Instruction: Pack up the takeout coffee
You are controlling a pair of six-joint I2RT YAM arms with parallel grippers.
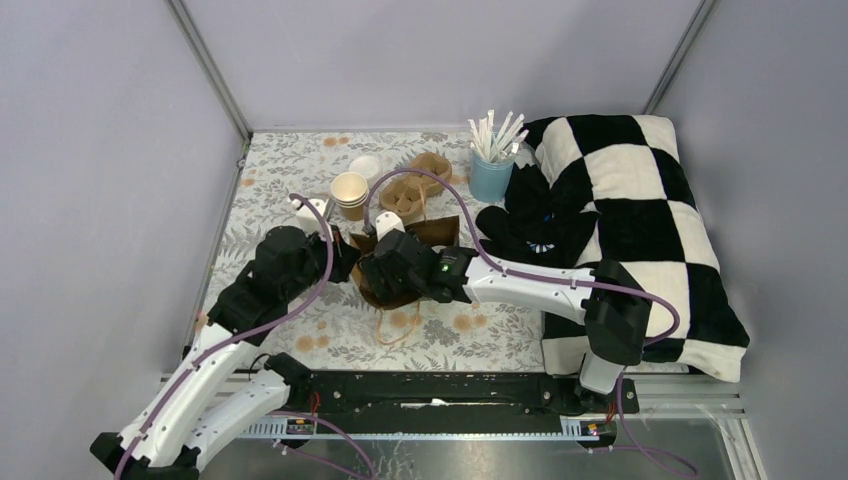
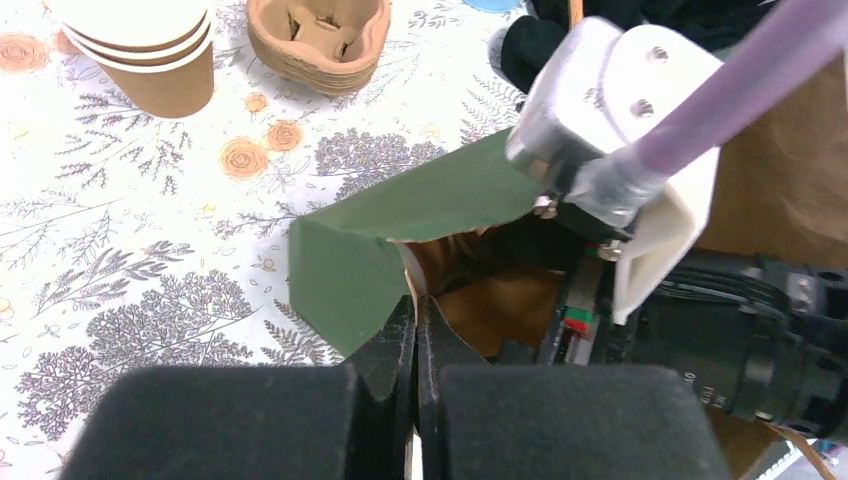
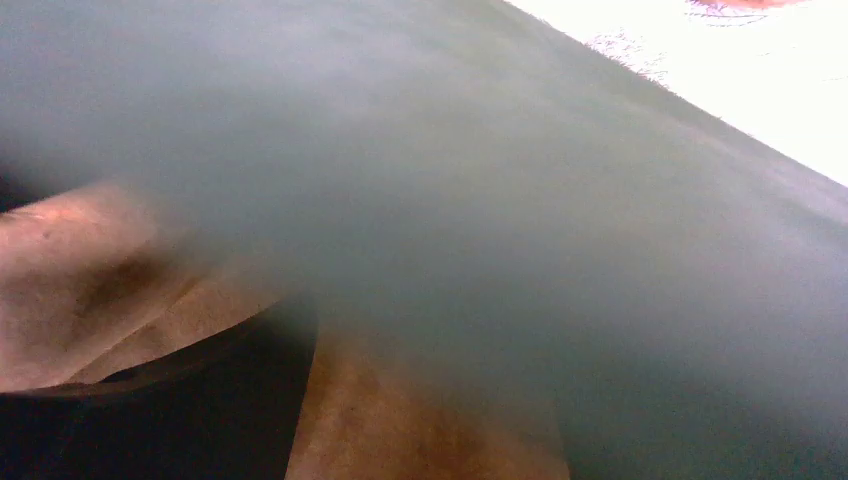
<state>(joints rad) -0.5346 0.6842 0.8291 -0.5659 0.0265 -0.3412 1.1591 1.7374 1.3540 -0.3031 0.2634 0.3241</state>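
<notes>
Cups [image 1: 350, 192] stacked aside; left end effector [image 2: 416, 315] pinches bag [image 2: 380, 240] rim.

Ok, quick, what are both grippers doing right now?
Left gripper: closed, pinching the paper bag rim.
Right gripper: at the bag mouth, open.

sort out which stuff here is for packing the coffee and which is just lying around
For the job:
- stacked paper cups
- white lid
- paper bag, its edge pinched by the left gripper

Just lying about:
- cup carriers, not in use now
- blue cup of straws
- checked blanket
</notes>
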